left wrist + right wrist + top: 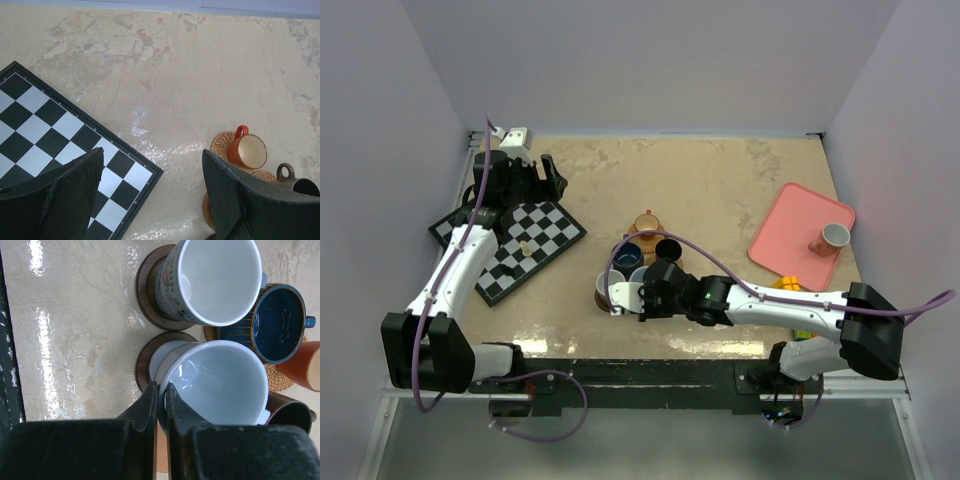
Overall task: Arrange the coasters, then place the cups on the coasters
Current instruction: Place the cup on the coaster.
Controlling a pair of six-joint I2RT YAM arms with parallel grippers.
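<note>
Table (720,180) carries a chessboard (510,245) on its left side; all positions below refer to that chessboard. Pink tray (790,225) lies well to its right, with a lone cup (835,236) on it.

Left gripper (152,155) hangs above the chessboard's far edge, jaws spread wide, holding nothing. Right gripper (162,390) reaches into the cluster of cups just right of the chessboard. Its fingers are pressed together on the rim of the white cup (220,385).

The white cup rests on a dark coaster (144,365). Beside it, a printed cup (210,280) stands on a second dark coaster (145,290). Just beyond them, right of the chessboard, sit the blue cup (277,322), black cup (668,248) and orange cup (247,151). The orange cup stands on a woven coaster (220,144).
</note>
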